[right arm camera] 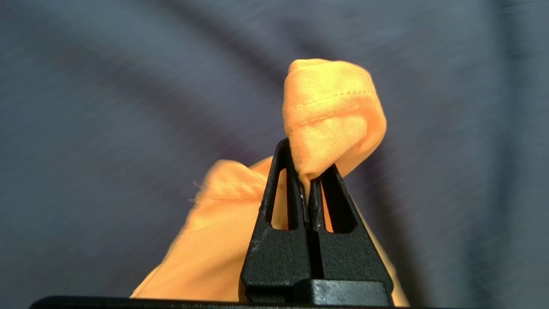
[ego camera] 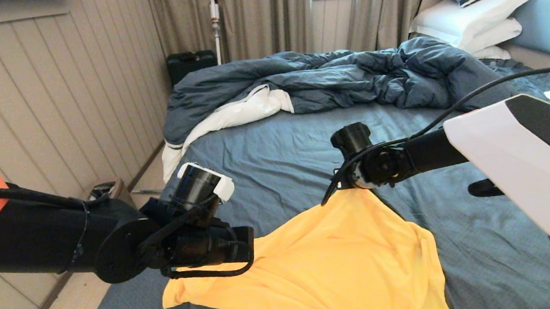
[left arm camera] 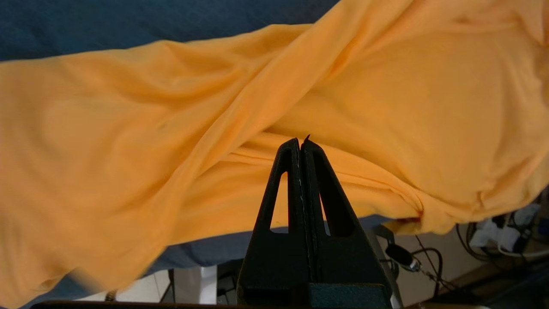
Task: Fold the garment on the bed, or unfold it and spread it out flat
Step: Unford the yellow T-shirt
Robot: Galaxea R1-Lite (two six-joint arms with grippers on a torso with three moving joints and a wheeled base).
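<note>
The right gripper [right arm camera: 308, 189] is pinching a stitched hem of the soft yellow-orange garment [ego camera: 344, 263] between fingers pressed tight together. It is holding that corner up above the garment's far edge. The left gripper [left arm camera: 301, 143] is closed too, its black fingers touching each other over the garment's left side. Both dark arms are reaching out over the garment, which is lying wrinkled on the blue bed [ego camera: 279, 149].
</note>
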